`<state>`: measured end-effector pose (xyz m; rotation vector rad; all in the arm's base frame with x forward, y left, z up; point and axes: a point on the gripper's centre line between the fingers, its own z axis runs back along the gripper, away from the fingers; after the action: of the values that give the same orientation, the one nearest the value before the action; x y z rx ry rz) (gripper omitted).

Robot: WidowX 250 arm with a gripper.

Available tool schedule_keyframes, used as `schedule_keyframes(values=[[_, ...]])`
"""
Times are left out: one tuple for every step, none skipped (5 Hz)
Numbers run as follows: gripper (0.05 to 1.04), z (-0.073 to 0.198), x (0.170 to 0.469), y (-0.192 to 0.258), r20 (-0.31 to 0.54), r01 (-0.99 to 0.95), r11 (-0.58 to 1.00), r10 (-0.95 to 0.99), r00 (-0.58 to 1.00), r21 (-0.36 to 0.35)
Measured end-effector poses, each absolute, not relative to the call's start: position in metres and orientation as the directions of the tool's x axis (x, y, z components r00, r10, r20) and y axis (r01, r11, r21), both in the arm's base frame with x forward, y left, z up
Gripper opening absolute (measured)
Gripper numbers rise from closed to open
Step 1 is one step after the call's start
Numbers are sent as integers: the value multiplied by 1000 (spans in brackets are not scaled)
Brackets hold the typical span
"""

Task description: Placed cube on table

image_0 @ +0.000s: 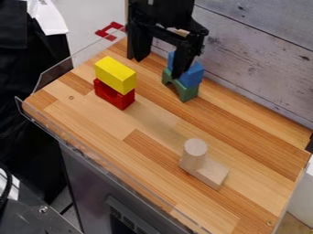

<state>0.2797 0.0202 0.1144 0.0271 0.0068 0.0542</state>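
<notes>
My end effector [158,68] is spread wide, empty. The blue block [194,76], probably the cube, sits partly behind one finger. I judge this the pre-grasp step; next, align around it before closing.

Backed by a grey plank wall [263,68] along the upper-right edge of the wooden tabletop [92,123], with clear plastic [54,77] and pale floor [85,20] past the upper-left edge.
</notes>
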Motion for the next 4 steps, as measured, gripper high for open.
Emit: schedule_keyframes(values=[[1000, 106, 277, 20, -40, -53, 998, 54, 998, 27], [1000, 103, 280, 20, -37, -47, 999, 47, 998, 24], [1000, 109, 293, 24, -5, -77, 997, 77, 997, 3], [1000, 123, 306, 28, 44, -82, 997, 82, 996, 7]])
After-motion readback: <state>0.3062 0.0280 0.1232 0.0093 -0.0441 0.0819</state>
